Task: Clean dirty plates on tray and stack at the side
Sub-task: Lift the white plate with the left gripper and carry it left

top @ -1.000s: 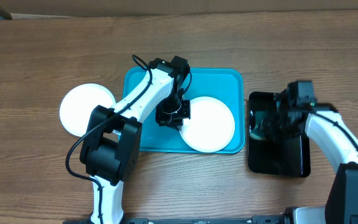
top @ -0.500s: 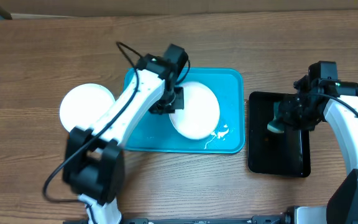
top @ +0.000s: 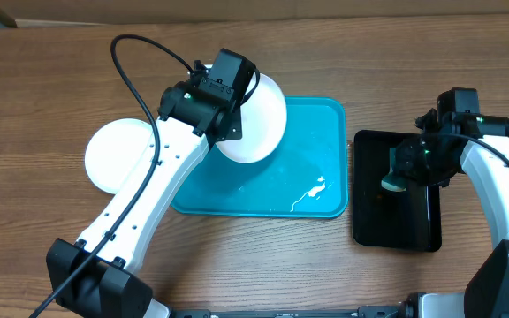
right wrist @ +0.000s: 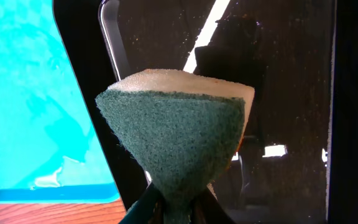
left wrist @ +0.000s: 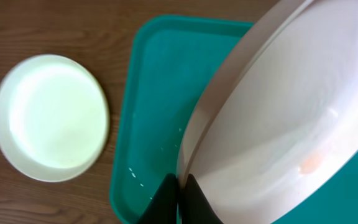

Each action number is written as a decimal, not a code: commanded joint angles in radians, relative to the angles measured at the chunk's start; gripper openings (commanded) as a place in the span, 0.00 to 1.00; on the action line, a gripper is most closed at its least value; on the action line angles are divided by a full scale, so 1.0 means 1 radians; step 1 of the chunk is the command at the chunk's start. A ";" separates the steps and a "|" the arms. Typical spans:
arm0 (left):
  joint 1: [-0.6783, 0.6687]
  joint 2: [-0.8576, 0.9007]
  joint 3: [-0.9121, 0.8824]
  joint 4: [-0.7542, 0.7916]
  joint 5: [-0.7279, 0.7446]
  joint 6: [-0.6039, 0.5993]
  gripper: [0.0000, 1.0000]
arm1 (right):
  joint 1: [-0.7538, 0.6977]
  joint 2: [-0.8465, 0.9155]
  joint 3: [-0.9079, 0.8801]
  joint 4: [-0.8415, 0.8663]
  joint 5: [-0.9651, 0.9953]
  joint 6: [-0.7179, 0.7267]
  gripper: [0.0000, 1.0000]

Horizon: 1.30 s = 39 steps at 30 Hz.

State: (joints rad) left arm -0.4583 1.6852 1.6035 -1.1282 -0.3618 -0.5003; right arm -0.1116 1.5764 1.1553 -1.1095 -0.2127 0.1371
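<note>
The left gripper [left wrist: 178, 186] pinches the rim of a white plate [top: 259, 119], which is tilted with its inside up, over the tray's [top: 321, 132] far-left corner. The right gripper [right wrist: 173, 208] clamps a sponge [right wrist: 176, 130] over the black tray [top: 405, 225].

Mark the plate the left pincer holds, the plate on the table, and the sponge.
Held plate [top: 262, 119]: overhead view, on its white face.
Plate on the table [top: 113, 159]: overhead view, on its centre.
Sponge [right wrist: 176, 140]: right wrist view, on its green scouring side.
</note>
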 commanded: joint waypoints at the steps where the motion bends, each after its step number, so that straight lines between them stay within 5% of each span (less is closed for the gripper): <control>1: -0.033 -0.018 0.019 0.014 -0.183 -0.020 0.04 | -0.002 -0.005 0.012 0.005 0.012 -0.008 0.15; 18: -0.253 -0.004 0.019 0.150 -0.559 0.264 0.04 | -0.002 -0.005 0.010 0.011 0.014 -0.008 0.14; 31: -0.313 0.052 0.019 0.173 -0.858 0.261 0.04 | -0.002 -0.005 0.010 0.011 0.014 -0.008 0.15; 39: -0.321 0.055 0.019 0.183 -0.877 0.246 0.04 | -0.002 -0.005 0.010 0.011 0.014 -0.008 0.14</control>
State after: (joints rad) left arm -0.7731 1.7325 1.6035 -0.9527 -1.1812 -0.2504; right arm -0.1116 1.5764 1.1553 -1.1004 -0.2024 0.1341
